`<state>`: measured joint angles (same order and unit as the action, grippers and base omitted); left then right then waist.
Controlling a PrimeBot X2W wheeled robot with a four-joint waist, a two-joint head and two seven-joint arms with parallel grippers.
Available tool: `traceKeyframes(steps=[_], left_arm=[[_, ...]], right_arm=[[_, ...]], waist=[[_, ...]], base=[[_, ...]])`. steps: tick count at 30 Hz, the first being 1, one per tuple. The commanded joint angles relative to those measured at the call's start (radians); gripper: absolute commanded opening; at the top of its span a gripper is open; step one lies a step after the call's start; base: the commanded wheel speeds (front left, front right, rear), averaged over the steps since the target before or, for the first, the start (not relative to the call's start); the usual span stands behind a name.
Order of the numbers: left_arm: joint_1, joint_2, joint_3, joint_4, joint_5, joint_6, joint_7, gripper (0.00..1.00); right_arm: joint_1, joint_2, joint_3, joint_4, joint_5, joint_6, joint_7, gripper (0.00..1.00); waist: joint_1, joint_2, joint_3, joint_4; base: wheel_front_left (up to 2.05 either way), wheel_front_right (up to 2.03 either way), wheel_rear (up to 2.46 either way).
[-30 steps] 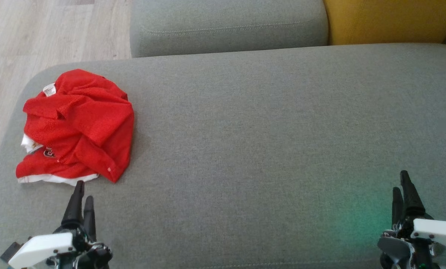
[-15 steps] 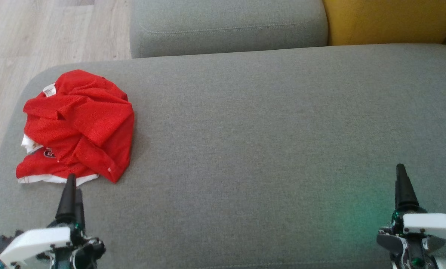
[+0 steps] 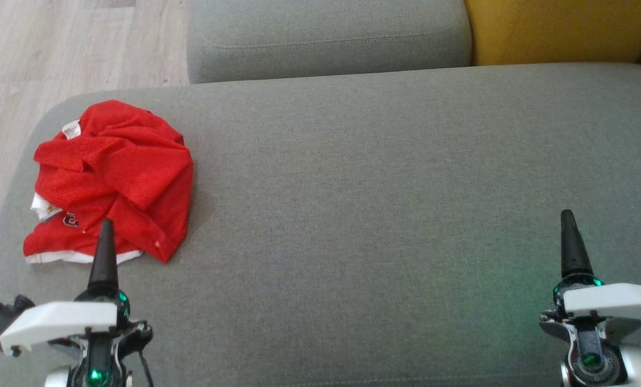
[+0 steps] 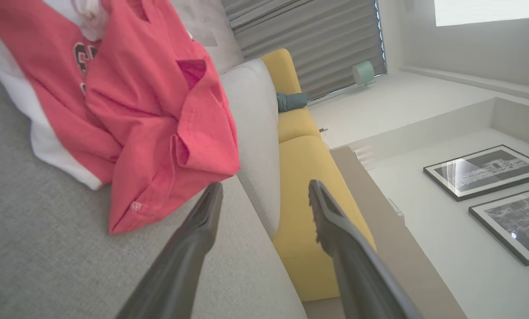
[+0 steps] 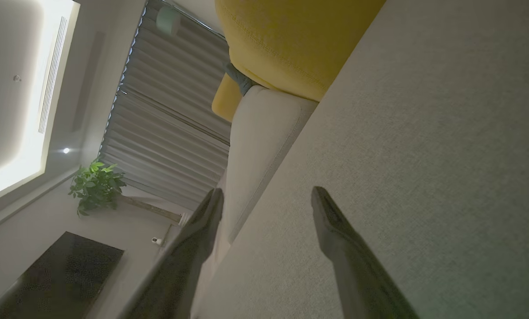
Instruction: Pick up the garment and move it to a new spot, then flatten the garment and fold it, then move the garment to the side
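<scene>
The garment is a crumpled red jersey with white trim and dark lettering, bunched at the left end of the grey sofa seat. My left gripper hovers over the garment's near edge, seen edge-on in the head view. In the left wrist view the garment lies ahead and to the left, and my left gripper stands open with nothing between its fingers. My right gripper is far off at the seat's right side. It shows open and empty in the right wrist view, above bare grey fabric.
A grey cushion and a yellow cushion line the back of the seat. Wooden floor lies beyond the seat's rounded left end. Bare seat fabric stretches between the two grippers.
Both grippers have moved forward and turned on their wrists, so each now shows edge-on as one finger. The left tip now overlaps the garment's near edge. The garment has not moved.
</scene>
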<state>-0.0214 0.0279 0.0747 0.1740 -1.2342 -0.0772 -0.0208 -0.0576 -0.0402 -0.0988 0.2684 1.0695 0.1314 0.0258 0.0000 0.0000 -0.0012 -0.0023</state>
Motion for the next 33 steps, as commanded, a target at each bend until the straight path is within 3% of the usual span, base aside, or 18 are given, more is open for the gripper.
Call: traceKeyframes(steps=[1, 33], left_arm=[[-0.053, 0.013, 0.007, -0.050, 0.031, 0.010, -0.014, 1.00], [-0.041, 0.018, -0.135, -0.164, 0.640, 0.115, -0.107, 1.00]], right_arm=[[-0.057, -0.007, 0.014, -0.043, -0.036, 0.000, -0.013, 1.00], [-0.058, -0.007, 0.103, -0.102, -0.693, 0.000, -0.148, 1.00]], waist=[[0.0000, 0.0000, 0.000, 0.000], [0.0000, 0.0000, -0.008, -0.011]], base=[[0.00, 0.00, 0.00], [0.00, 0.00, 0.00]])
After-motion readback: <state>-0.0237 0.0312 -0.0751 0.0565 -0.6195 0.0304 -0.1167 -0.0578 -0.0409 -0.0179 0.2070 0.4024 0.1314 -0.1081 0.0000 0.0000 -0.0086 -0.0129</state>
